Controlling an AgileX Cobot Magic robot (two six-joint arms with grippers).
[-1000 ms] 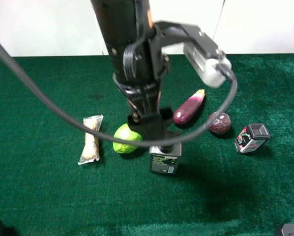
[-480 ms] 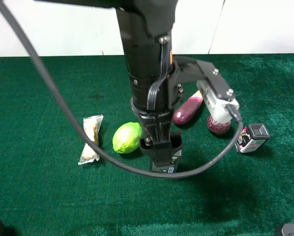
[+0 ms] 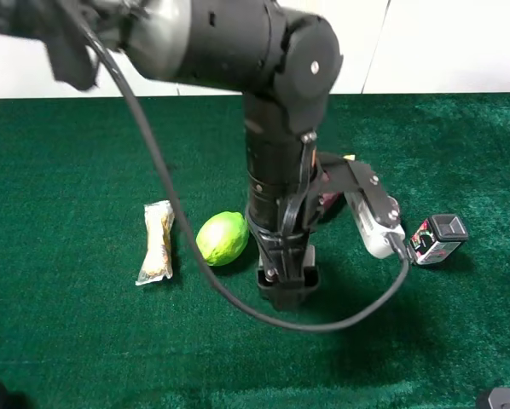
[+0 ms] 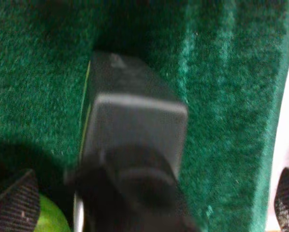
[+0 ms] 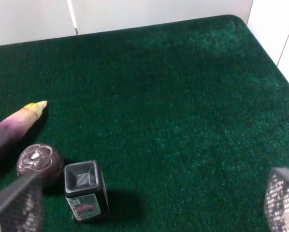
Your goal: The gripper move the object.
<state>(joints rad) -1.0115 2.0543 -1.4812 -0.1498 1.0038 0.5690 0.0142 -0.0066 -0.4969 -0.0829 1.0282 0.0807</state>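
The grey bottle (image 4: 135, 125) with its black pump cap fills the left wrist view, blurred and very close, standing on the green cloth. My left gripper (image 4: 149, 198) is open, with one fingertip on each side of the bottle and well apart from it. In the high view the left gripper (image 3: 285, 285) is low over the cloth and the arm hides the bottle. My right gripper (image 5: 147, 203) is open and empty, above the right part of the table.
A lime (image 3: 222, 239) lies just left of the left gripper, and a snack packet (image 3: 157, 241) farther left. A red-black box (image 3: 436, 238) stands at the right. The right wrist view shows an eggplant (image 5: 14, 126) and a dark purple ball (image 5: 39, 162).
My left arm has swung forward and down over the bottle, which now is hidden under the gripper in the high view. The arm now also covers the eggplant and purple ball.
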